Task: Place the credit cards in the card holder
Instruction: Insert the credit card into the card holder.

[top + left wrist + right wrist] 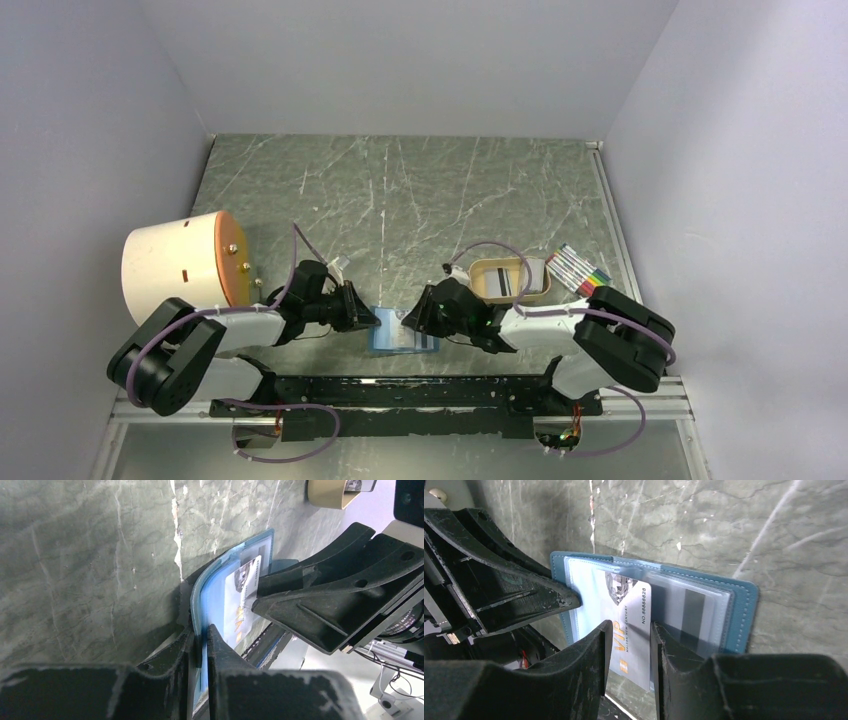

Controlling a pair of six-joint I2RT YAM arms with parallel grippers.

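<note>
The pale silver plastic card (630,630), lying in the teal-blue folding card holder (739,610), carries large orange letters "VIP". Along its edge stands "NO 8888828", the last digits not sure. A small line of print beside "VIP" is too fine to read.

Pale walls (400,60) — seemingly marble tabletop (400,190)

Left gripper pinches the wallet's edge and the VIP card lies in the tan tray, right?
No: the VIP card sits partway in a clear sleeve of the wallet, not in the tray, as the right wrist view shows. Rest holds.
</note>
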